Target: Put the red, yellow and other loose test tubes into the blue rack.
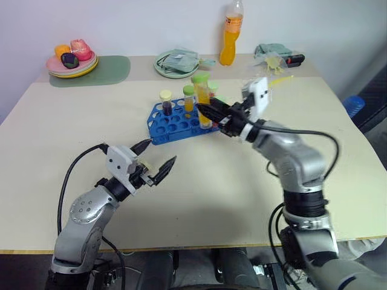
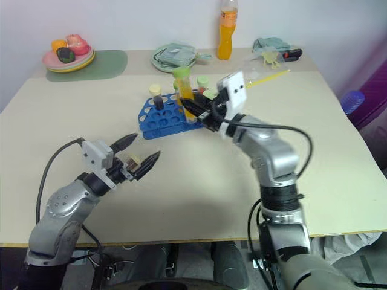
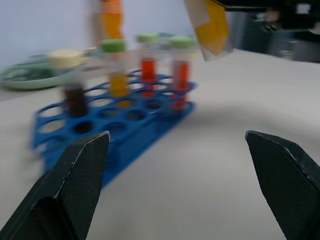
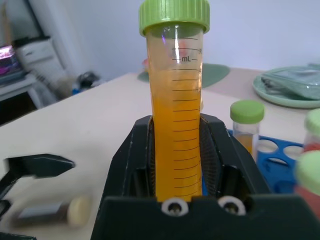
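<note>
**Right wrist view: big yellow tube clamped, rack just below**

Right wrist view shows my right gripper closed tight on a large yellow-orange tube with a green cap, held upright with the cap well above my fingers. From the head views I hold it above the right end of the blue rack, which sits mid-table, beyond both my arms. Standing in the rack already: a dark maroon tube with a pale-yellow cap towards the left, a smaller yellow tube beside it, and two red tubes at the far right end.

My left gripper hangs low and near, left of the rack and close to it, jaws spread wide with nothing between them. In the right wrist view a small capped tube seems to lie on the table near that hand, but it is too blurred to be sure.

My worries from here: the held tube is wider than the ones already seated, so it may not fit a hole, or may jam on the rim. If I lower it off-centre, its tip could push the light rack sideways or knock the neighbouring red tubes. I grip it low, so a tilt could make it swing.
</note>
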